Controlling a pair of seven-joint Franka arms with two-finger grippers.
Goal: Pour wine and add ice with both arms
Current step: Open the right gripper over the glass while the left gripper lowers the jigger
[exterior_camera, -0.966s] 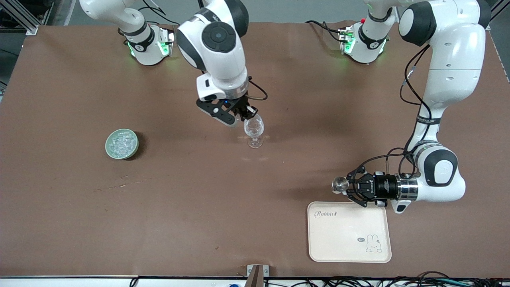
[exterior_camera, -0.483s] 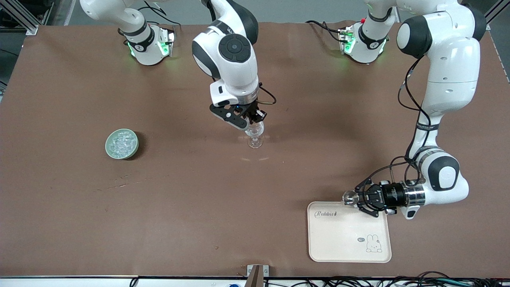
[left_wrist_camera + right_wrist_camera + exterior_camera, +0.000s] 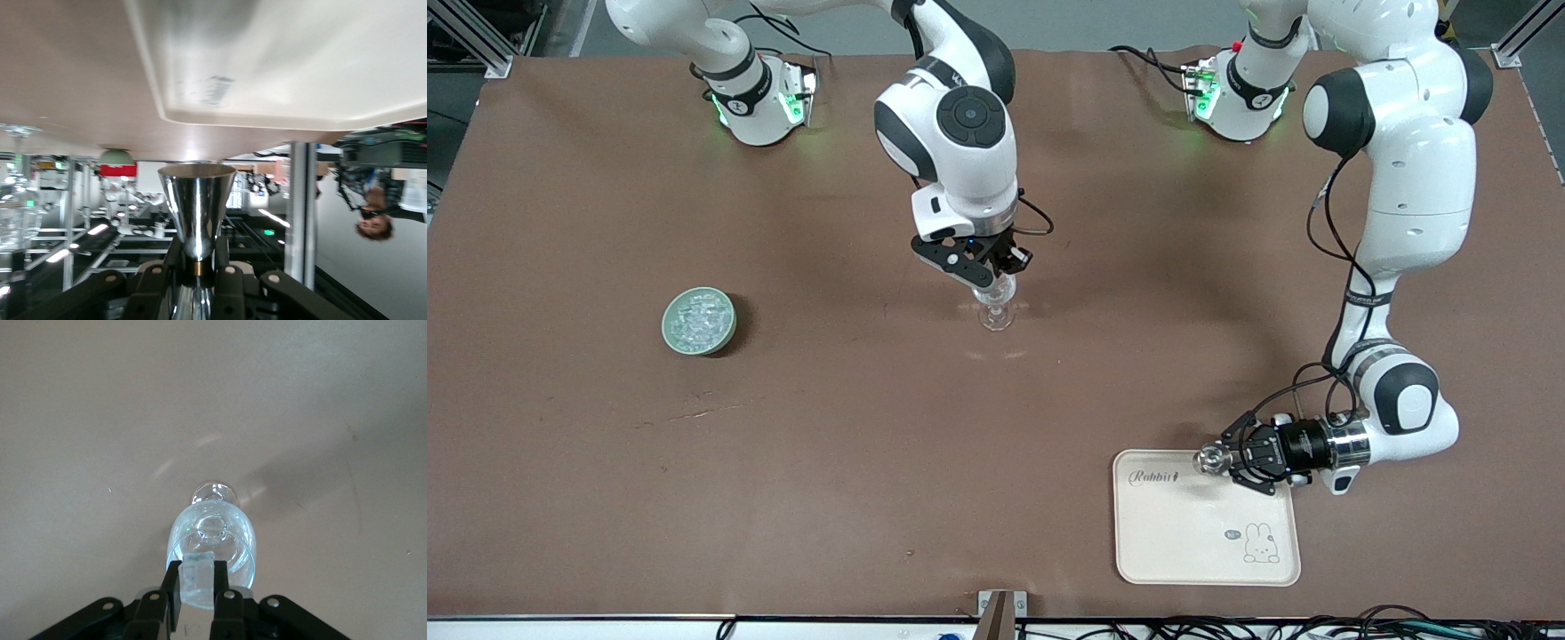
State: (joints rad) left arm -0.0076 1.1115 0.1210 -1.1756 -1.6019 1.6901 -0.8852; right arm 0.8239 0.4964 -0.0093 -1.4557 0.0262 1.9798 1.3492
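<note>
Over glass [image 3: 211, 543], ice cube [image 3: 198, 577] pinched between right fingers [image 3: 223, 593].

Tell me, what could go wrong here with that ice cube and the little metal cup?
The right gripper holds an ice cube over the rim of the wine glass; a nudge could tip the glass, or the cube could miss. The left gripper holds the jigger vertically over the tray's edge; released there, it might roll.
</note>
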